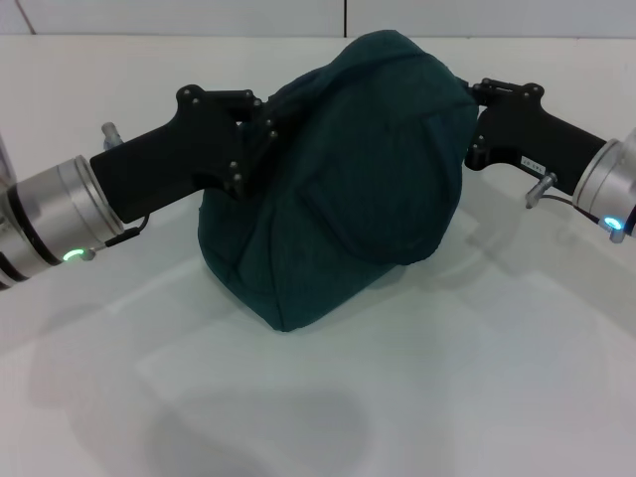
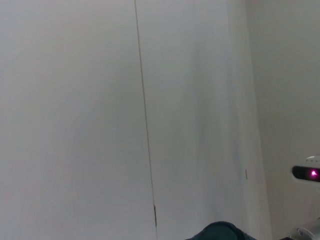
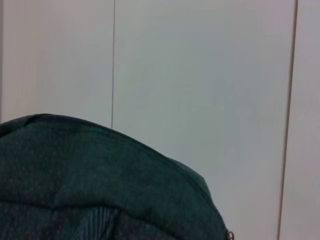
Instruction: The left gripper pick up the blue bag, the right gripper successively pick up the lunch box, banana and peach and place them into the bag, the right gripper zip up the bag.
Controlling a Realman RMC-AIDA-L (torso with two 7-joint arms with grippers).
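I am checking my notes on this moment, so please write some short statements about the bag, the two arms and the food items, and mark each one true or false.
1. The blue bag stands on the white table. True.
2. The lunch box, banana and peach lie on the table beside the bag. False: none of them shows in any view.
3. The left claw is at the bag's left side. True; its fingers are hidden against the fabric.
4. The right claw hangs high above the bag. False: it is level with the bag's upper right side, close against it.
5. The bag lies flat and looks empty. False: it stands bulging and rounded.
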